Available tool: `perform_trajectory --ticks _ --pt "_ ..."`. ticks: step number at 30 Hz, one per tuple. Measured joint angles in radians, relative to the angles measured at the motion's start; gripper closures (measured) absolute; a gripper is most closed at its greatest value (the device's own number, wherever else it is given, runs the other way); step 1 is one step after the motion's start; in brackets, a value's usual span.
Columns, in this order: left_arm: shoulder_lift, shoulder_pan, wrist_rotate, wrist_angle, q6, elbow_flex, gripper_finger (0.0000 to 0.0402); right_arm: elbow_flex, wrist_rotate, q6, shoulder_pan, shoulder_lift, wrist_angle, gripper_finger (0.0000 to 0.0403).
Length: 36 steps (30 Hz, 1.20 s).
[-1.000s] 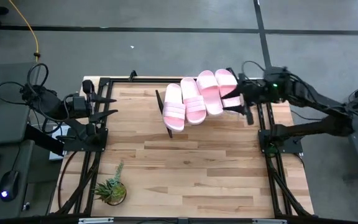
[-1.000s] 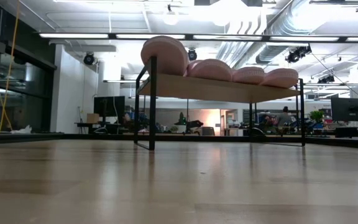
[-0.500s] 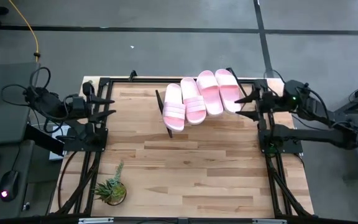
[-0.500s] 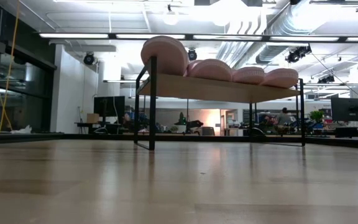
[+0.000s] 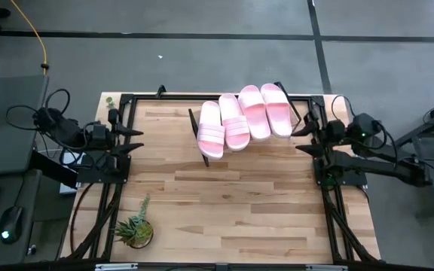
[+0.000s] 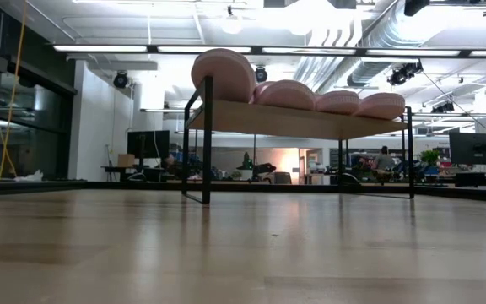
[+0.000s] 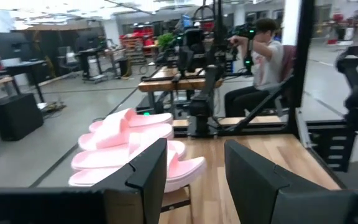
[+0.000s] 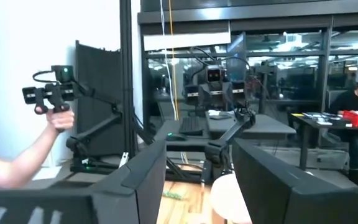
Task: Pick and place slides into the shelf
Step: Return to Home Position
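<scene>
Butcher-block tabletop [image 5: 224, 203] carries the shelf [image 6: 302, 121] at its far edge, slightly right of centre. Four pink slides [image 5: 243, 117] lie side by side on the shelf, touching. Their long axes run far-to-near and slightly fanned, with only the left two's strapped ends toward the tabletop's middle. Left gripper [image 5: 132, 140] hovers at the left tabletop edge. Right gripper [image 5: 301, 138] hovers at the right edge, beside the shelf. Both sets of fingers [image 7: 149, 171] are spread, holding nothing.
</scene>
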Motion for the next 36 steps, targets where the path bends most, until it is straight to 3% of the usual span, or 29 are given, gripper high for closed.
perform_trajectory --ticks 12,16,20,25,36 --pt "-0.017 0.0 -0.002 0.015 0.0 -0.116 0.0257 -0.035 0.048 0.025 0.142 -0.016 0.036 0.0226" --pt "-0.038 0.0 -0.053 0.071 -0.012 -0.114 0.0257 -0.035 0.158 -0.009 0.234 -0.014 0.02 0.0227" --pt "-0.05 0.0 0.012 0.077 -0.021 -0.115 0.0257 -0.035 0.259 -0.032 0.325 -0.006 -0.006 0.0227" --pt "-0.05 0.0 0.012 0.066 -0.013 -0.114 0.0257 -0.035 0.339 -0.106 0.413 0.002 -0.013 0.0227" --pt "-0.083 0.0 0.005 0.17 -0.007 -0.19 0.0257 -0.035 0.442 -0.165 0.449 0.005 -0.091 0.0227"
